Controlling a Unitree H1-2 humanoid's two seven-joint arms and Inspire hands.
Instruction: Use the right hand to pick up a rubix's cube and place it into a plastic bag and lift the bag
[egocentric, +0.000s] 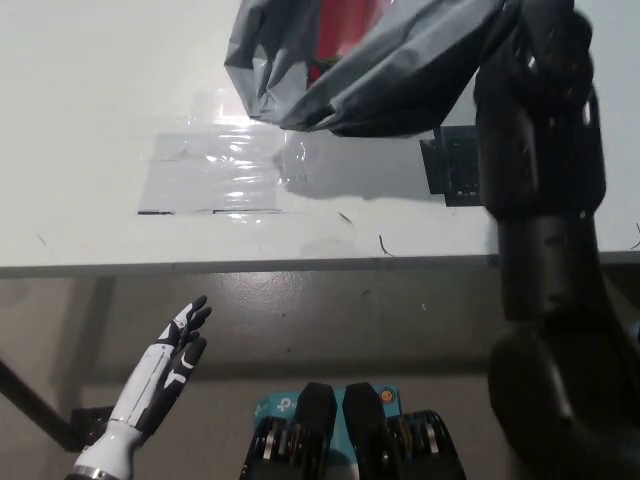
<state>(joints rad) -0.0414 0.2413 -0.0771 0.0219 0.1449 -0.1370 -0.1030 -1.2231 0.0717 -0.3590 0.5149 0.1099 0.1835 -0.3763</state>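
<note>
While the plastic bag is hanging clear above the worktop, red cube faces showing inside, beside the black right arm whose hand's grip I cannot tell, the white left hand is resting open, well below.

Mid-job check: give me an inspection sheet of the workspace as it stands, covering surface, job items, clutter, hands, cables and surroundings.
Surface: white table with a clear shiny plastic sheet lying flat near its front edge.
Job's things: grey plastic bag hangs above the table at the top of the view, its shadow on the surface below; something red shows through its mouth, too cut off to identify as the cube.
Clutter: small dark patterned square on the table beside the black right arm.
Hands: white left hand open, resting low below the table edge; right hand out of frame.
Cables: nothing seen.
Surroundings: grey floor beneath the table; dark bar at lower left.
</note>
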